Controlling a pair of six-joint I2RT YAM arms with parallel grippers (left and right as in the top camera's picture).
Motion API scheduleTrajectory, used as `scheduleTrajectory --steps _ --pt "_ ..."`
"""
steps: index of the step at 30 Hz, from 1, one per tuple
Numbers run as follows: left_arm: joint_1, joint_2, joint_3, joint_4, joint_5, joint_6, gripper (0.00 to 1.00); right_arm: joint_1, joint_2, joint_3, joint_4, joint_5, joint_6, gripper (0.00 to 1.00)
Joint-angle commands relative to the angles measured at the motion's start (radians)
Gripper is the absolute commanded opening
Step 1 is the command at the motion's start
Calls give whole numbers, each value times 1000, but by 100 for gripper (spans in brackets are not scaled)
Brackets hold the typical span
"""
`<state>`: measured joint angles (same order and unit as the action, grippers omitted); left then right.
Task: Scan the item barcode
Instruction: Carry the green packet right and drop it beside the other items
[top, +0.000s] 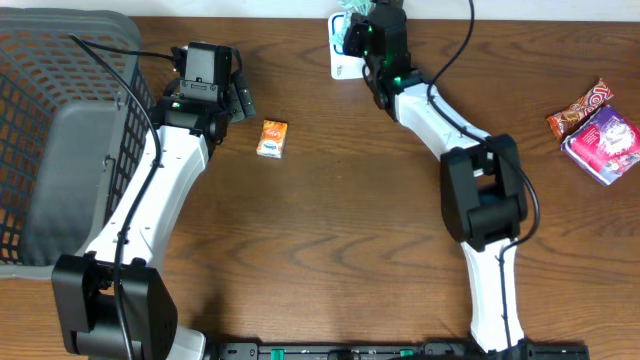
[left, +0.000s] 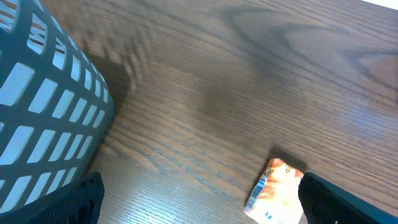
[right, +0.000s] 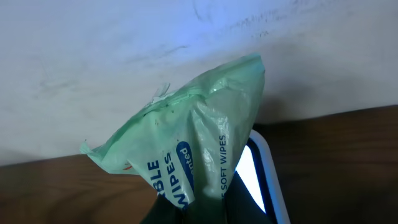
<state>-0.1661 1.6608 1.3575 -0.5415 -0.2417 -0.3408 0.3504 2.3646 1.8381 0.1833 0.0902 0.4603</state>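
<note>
At the upper centre of the overhead frame, the right gripper (top: 360, 35) was pinched on a soft green plastic wipes pack (right: 193, 124) over the white-rimmed lit scanner (right: 264, 177). Light and crumply, it was judged best held by its sealed end.

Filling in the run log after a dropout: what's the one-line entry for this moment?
right gripper: shut on wipes pack | wipes pack: held at scanner | left gripper: open, near orange box

One basket (top: 30, 90), one orange carton (top: 271, 138), one green wipes pack (right: 193, 137), one white scanner (top: 343, 68) and two snack packets (top: 578, 110) are showing around the bench (top: 340, 220).
</note>
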Motion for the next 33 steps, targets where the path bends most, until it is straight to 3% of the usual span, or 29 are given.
scheduleTrajectory --steps 1,7,13,19,27,33 --pt "4 2 -1 1 -6 -9 99 4 28 50 -1 37 -47 1" --pt "4 2 -1 1 -6 -9 99 -5 27 104 -42 59 -58 1" --pt "4 2 -1 1 -6 -9 99 -62 17 199 -220 63 -57 1" --pt "4 2 -1 1 -6 -9 99 -206 -37 254 -455 90 -72 1" --pt "4 2 -1 1 -6 -9 99 -431 -53 252 -812 327 -166 1" --pt "4 2 -1 1 -6 -9 99 -583 -53 232 -888 225 -166 1"
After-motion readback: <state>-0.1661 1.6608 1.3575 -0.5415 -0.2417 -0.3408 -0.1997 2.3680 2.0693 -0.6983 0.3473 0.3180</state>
